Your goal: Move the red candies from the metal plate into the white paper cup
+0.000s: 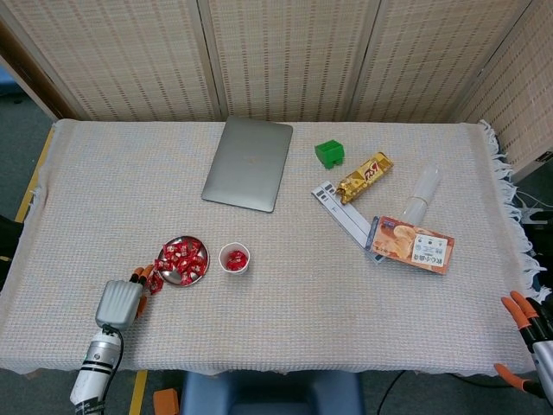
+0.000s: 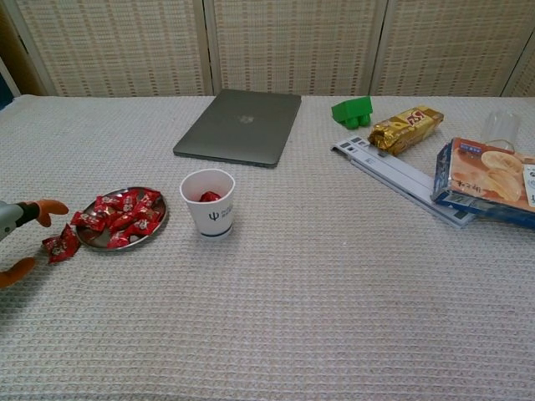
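The left hand (image 1: 118,302) sits low at the near left edge of the bench (image 1: 285,320), its orange-tipped fingers (image 2: 52,206) spread apart and holding nothing, pointing toward a loose red candy (image 2: 61,245) that lies on the cloth just beside them. That stray candy rests just outside the left rim of the metal plate (image 1: 195,274), a small round dish piled with red candies (image 2: 124,217) in shiny wrappers. Immediately right of the plate, close but not touching, stands the white paper cup (image 2: 208,203), upright, with red candy visible inside it. The right hand (image 1: 529,322) shows only at the far right near corner of the head view, off the edge of the bench, its orange fingertips apart and empty. The bench is covered in a pale woven cloth. Toward the back, a closed grey laptop (image 1: 248,163) lies flat. To its right is a small green block (image 1: 329,153), then a gold snack wrapper (image 1: 364,177) resting on the end of a long white-and-grey flat box (image 1: 346,218). Further right, an orange-and-blue box of chips (image 1: 415,245) lies on that box's other end, with a clear plastic cup (image 1: 422,194) lying on its side behind it. Woven screen panels stand behind the bench.
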Action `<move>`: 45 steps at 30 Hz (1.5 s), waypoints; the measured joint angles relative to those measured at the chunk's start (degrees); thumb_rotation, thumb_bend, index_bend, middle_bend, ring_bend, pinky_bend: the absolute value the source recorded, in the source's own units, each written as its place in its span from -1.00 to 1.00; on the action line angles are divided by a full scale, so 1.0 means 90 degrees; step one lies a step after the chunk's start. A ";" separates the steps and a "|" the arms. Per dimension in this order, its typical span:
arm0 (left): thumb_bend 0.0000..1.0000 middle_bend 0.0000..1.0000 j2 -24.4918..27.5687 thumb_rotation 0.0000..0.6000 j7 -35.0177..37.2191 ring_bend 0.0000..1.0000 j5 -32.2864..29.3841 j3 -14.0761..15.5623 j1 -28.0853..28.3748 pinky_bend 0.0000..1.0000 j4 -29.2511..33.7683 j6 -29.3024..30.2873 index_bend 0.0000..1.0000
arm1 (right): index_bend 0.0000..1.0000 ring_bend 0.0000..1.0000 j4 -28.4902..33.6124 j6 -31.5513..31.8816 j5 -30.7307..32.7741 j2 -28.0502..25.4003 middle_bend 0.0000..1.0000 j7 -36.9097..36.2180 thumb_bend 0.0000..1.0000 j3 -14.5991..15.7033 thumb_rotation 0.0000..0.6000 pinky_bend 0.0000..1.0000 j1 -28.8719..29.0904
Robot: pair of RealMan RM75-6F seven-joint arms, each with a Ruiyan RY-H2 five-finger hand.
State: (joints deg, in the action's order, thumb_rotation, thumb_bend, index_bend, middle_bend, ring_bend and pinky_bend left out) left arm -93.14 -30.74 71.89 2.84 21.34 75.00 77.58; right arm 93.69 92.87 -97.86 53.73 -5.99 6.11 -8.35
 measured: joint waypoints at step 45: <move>-0.13 -0.43 -0.0381 1.00 -0.0214 0.56 0.0412 -0.0396 -0.0256 1.00 -0.0652 -0.0187 -0.41 | -1.00 -1.00 0.0027 -0.0052 0.0052 -0.0006 -1.00 0.0060 -0.88 0.0032 1.00 -1.00 0.0025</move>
State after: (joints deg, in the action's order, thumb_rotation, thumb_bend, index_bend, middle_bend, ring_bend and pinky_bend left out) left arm -96.57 -32.67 75.60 -0.73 19.03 69.13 75.90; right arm 93.94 92.40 -97.39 53.68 -5.46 6.40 -8.13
